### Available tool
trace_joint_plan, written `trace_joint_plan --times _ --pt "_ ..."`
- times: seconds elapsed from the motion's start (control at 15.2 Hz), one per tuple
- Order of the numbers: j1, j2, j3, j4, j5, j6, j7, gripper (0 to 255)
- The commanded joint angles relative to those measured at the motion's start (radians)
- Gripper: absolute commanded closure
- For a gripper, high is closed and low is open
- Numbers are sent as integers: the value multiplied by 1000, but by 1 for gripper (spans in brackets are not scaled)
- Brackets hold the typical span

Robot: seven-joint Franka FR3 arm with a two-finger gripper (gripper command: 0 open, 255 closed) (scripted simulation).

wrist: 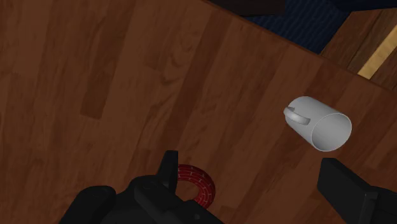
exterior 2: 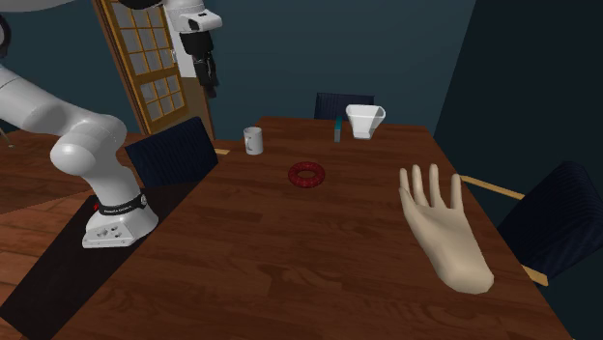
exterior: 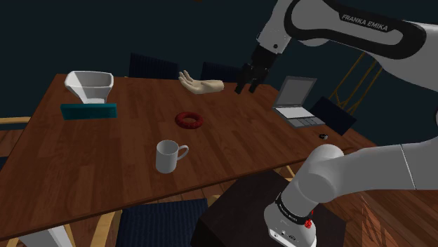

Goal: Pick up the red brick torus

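Nearest in the shoulder view, the stand sits at lower right. On the brown counter stands a white mug, with the red torus lying beyond it, near the middle. The pincer hangs open above the counter, holding nothing.

Second exterior view: a hand model lies closest, the torus mid-counter.

Wrist view: the torus shows partly behind 1 finger.

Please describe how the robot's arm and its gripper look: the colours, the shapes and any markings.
The arm is built of rounded white segments with dark joints. One upper segment carries a dark band with white lettering that reads FRANKA EMIKA. Near its foot sits a black collar with a red edge. The gripper is all black, with two blocky fingers.
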Motion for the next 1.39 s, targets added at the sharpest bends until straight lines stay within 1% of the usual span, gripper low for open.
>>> trace_joint_plan --times 0.0,0.33,0.66,0.99,1.32 --pt "0 0 0 0 0 0 0 0" --pt "0 160 22 4 -2 135 9 0" --pt "-1 337 41 40 -9 254 22 0" --pt "-3 524 56 108 -25 352 40 0" --pt "-3 717 65 207 -49 425 64 0"
